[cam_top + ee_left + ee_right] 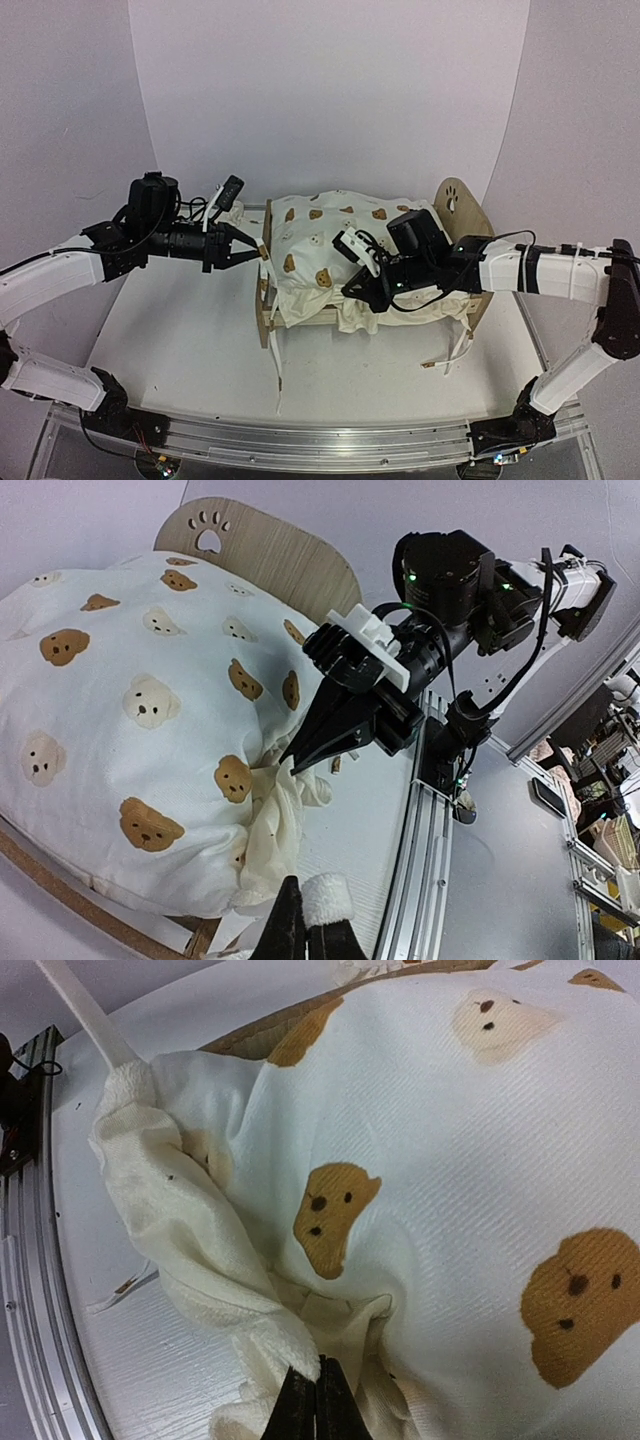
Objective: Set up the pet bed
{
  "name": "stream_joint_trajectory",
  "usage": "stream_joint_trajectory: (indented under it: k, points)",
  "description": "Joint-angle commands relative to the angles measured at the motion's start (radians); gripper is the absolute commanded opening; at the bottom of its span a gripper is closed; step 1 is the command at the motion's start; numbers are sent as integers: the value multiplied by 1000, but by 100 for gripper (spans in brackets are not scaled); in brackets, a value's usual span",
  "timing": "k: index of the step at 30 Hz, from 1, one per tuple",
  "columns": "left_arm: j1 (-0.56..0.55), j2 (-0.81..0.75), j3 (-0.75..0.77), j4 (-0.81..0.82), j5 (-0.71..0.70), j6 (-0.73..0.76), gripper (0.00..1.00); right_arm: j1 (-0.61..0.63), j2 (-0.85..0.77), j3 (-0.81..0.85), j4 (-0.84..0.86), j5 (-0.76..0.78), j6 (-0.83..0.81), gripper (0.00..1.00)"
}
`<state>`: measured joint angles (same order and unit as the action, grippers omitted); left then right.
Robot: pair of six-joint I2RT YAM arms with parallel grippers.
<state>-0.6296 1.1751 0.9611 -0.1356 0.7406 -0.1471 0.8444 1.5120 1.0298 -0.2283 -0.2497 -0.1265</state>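
**Cushion seating: left pincer on a tie, right pincer on the ruffle, bed between the arms**

Position. Pet bed (455,200) stands mid-table (170,340), long axis running left to right across the robot's front, one rounded end board towards each arm. The bear-print cushion (320,245) lies in the frame and bulges above it. Its cream ruffle spills over the near rail, and loose ties hang to the table at both near corners.

Left gripper (252,252). At the left end board, pointing right along the bed's axis. The jaws are pinched together on a tie at that end of the cushion. The left wrist view shows the tie between the dark fingertips.

Right gripper (365,292). Reaches in from the right, over the near long side, about halfway along. The jaws are fully closed on a bunched fold of ruffle at the cushion's near edge, clearest in the right wrist view.

Key relation. The bed lies to the right of the left pincer and just behind the right one. The left arm is nearer the left board and the right arm is nearer the near rail.

Judgement. The cushion is in but not flat. The next move likely calls for drawing the near edge down and outwards along the rail. Risk: dragging the light frame.
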Motion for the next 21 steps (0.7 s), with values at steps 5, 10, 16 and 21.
stream_joint_trajectory:
  k: [5,10,16,21]
  points:
    - [1,64,51,-4,-15,65,0,-6,-40,29,18,5,4,0]
    - [1,73,18,44,-27,92,0,-6,-39,31,18,5,5,0]
    - [1,68,-39,54,-84,145,0,-6,-42,33,18,1,5,0]
    - [2,65,-70,80,-132,205,0,-7,-42,32,18,-2,5,0]
